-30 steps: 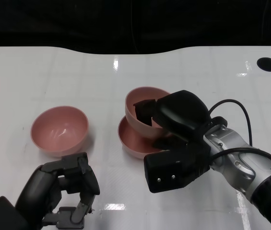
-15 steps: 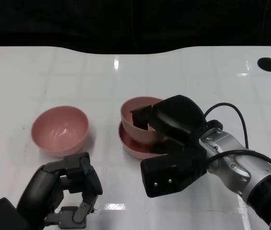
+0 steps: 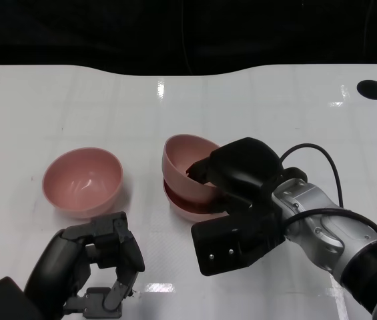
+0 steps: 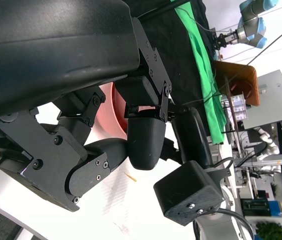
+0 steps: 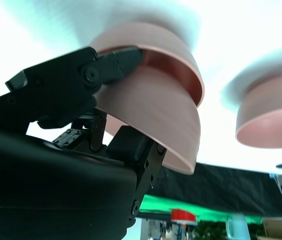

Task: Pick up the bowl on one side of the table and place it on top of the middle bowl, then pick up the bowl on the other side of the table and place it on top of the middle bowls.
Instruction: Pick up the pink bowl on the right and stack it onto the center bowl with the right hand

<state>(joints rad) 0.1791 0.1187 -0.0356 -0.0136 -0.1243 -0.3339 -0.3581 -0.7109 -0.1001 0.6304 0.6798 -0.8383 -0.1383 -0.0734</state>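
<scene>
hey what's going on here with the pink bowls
The robot is stacking pink bowls on a white table. Its right hand is letting go of the rim of one bowl, which sits tilted in the middle bowl. A third bowl sits by itself on the left side, waiting its turn. The left hand rests near the table's front edge, fingers curled, holding nothing.

Head view: high, looks down on white table [image 3: 275, 100]. Both wrist views: close behind own hand, turned. Right wrist view shares stacked bowls [image 5: 165, 115] [image 3: 185, 175] with head view
</scene>
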